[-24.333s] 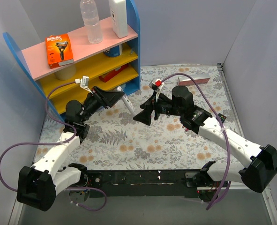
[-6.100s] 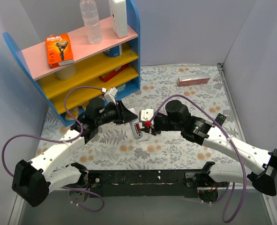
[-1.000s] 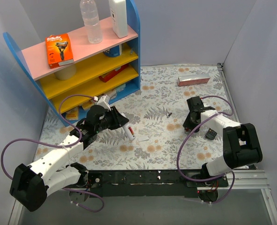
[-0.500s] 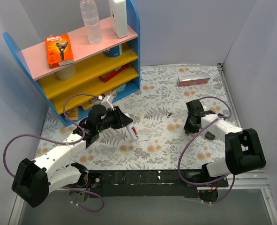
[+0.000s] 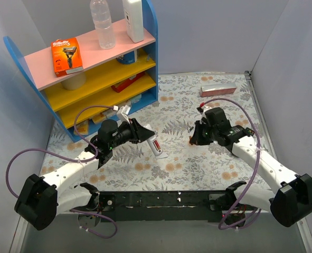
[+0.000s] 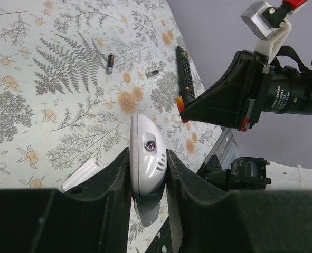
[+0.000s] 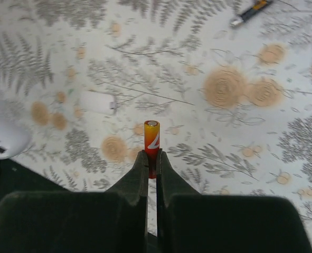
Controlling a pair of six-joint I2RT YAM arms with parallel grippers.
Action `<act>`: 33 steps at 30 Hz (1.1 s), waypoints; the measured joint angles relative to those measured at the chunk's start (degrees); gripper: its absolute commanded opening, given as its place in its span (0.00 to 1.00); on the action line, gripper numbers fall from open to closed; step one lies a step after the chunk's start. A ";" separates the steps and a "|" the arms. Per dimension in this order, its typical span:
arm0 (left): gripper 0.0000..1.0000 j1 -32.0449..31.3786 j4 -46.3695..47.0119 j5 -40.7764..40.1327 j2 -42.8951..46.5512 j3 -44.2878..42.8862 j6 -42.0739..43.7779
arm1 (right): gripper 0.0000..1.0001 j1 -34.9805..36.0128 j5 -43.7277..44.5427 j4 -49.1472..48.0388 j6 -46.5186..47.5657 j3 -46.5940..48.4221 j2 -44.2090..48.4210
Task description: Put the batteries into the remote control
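Note:
My left gripper [image 5: 145, 138] is shut on a white remote control [image 5: 156, 147], held above the table with its nose toward the centre. In the left wrist view the remote control [image 6: 147, 137] sits between both fingers of that gripper [image 6: 148, 158]. My right gripper [image 7: 151, 155] is shut on a red and yellow battery [image 7: 152, 136], which sticks out past the fingertips above the table. In the top view this gripper [image 5: 194, 138] is a little right of the remote. Two more batteries [image 6: 109, 63] [image 6: 153, 73] lie loose on the cloth.
A small white cover piece [image 5: 161, 156] lies on the floral cloth below the remote. A black remote [image 6: 185, 76] rests beyond the loose batteries. A blue shelf unit [image 5: 92, 68] stands at the back left and a pink box [image 5: 218, 90] at the back right.
My right gripper closed on a battery on the right of the table, lifted it and swung left toward the centre. My left gripper carried the white remote slightly right.

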State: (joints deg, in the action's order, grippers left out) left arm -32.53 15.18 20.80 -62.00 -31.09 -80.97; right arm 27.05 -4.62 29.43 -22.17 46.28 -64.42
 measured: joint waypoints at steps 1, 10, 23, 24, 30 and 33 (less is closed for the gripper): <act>0.00 0.00 1.66 0.46 -0.15 0.35 -0.37 | 0.01 1.49 -1.14 0.39 0.20 1.46 0.09; 0.00 0.00 11.47 4.28 -2.75 3.56 -4.37 | 0.01 16.70 -5.68 4.02 0.98 14.40 -3.50; 0.00 -0.02 15.39 5.18 -2.93 4.37 -7.02 | 0.01 24.68 -6.47 10.03 1.14 24.35 -12.39; 0.00 -0.02 15.47 5.18 -2.93 4.48 -7.39 | 0.01 25.00 -6.47 10.38 1.18 24.81 -12.85; 0.00 -0.11 17.05 5.11 -2.86 5.11 -9.66 | 0.01 26.03 -6.47 12.35 1.20 27.76 -15.17; 0.00 -0.11 17.73 5.09 -2.82 6.25 -11.32 | 0.01 26.05 -6.19 13.73 1.20 28.74 -16.24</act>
State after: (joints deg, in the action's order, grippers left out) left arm -32.64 32.91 25.89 -64.82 -24.84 -92.29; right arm 53.10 -10.81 43.16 -20.97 75.02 -80.66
